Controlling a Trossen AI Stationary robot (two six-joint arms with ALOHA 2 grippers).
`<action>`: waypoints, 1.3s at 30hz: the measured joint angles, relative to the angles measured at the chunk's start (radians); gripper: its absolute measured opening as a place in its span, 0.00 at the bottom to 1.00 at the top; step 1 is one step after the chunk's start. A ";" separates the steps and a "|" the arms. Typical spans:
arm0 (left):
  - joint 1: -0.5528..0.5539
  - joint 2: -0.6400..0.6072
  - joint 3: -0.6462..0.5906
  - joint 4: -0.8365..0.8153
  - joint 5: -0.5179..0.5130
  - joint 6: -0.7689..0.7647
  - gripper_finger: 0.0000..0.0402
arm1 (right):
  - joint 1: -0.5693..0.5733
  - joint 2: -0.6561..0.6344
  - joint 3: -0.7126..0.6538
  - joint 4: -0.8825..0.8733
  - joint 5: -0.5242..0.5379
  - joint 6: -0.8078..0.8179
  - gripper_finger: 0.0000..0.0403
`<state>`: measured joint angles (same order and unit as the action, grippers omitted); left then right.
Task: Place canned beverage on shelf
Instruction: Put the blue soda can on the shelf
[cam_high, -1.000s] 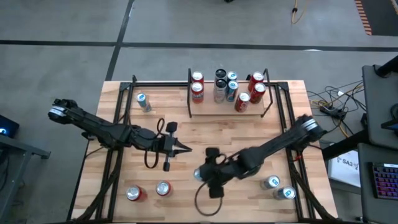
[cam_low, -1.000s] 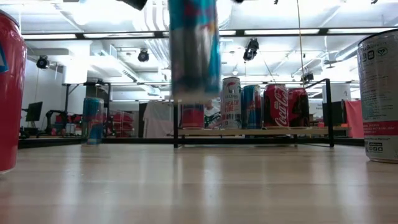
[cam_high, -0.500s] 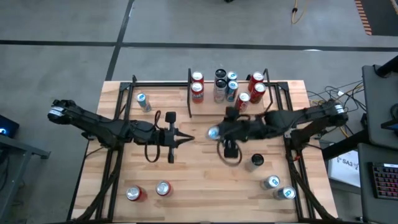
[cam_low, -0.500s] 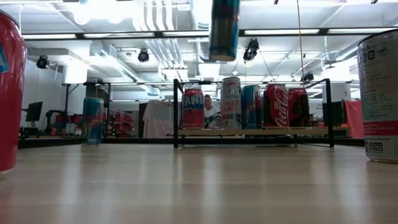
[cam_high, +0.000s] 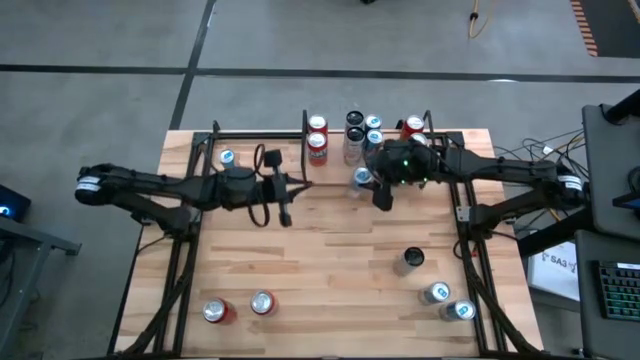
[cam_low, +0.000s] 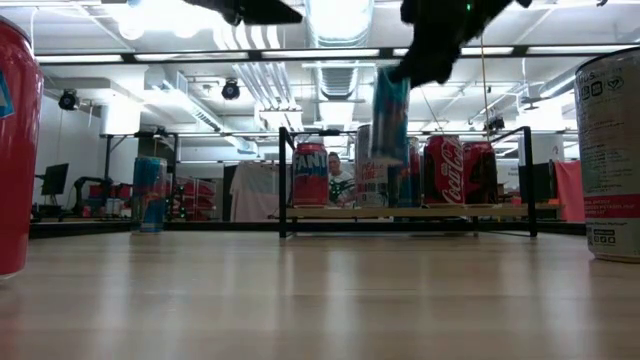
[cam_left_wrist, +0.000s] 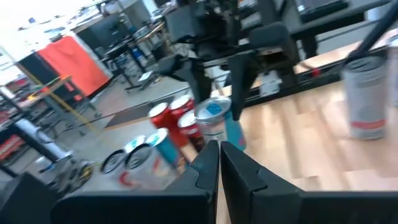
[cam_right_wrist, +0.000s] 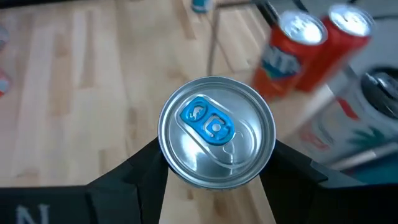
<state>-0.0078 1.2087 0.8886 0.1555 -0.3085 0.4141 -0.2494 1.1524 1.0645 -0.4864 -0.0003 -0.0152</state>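
the right pincer (cam_right_wrist: 214, 163) is clenched on a slim blue-and-silver can (cam_right_wrist: 216, 130), one dark finger pressed to each side of the can just under its rim; the silver lid with its blue pull tab faces the wrist camera. in the low view the can (cam_low: 390, 115) hangs off the table, slightly tilted, with nothing under its base but air. from above, the right pincer (cam_high: 372, 180) and its can (cam_high: 362, 177) sit just in front of the shelf (cam_high: 340, 184), over the strip of tabletop (cam_high: 330, 250) along the shelf's front edge.

beyond the held can stand the cans already on the shelf: two orange fanta cans (cam_right_wrist: 291, 46) to one side, a tall white-and-silver can (cam_low: 368, 165) directly behind it, and red coca-cola cans (cam_low: 443, 170) further along. the shelf's thin black rails (cam_low: 285, 180) frame them.

the left pincer (cam_high: 288, 200) hovers to the side of the right one, well apart from it, above the table near the shelf's left rail. its two dark fingers (cam_left_wrist: 207, 165) are pressed together with nothing between them. through its wrist camera the held can (cam_left_wrist: 217, 121) shows ahead of the fingertips, gripped by the other arm.

further off, single cans stand on the table: a grey one (cam_high: 411, 260), two blue-topped ones (cam_high: 447, 300) at the near right corner, two red ones (cam_high: 238, 306) at the near left, and a blue one (cam_high: 228, 160) by the far left rail.
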 joint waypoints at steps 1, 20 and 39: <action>0.019 0.000 0.000 0.000 0.010 0.005 0.00 | -0.019 0.000 -0.008 -0.001 0.001 0.000 0.50; 0.182 0.002 -0.027 -0.002 0.065 0.023 0.00 | -0.098 0.075 -0.054 0.015 0.160 0.086 0.50; 0.182 0.002 -0.027 -0.002 0.055 0.064 0.00 | -0.103 0.088 -0.054 0.028 0.186 0.076 0.50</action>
<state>0.1741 1.2102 0.8616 0.1532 -0.2534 0.4783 -0.3526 1.2404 1.0107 -0.4579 0.1856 0.0609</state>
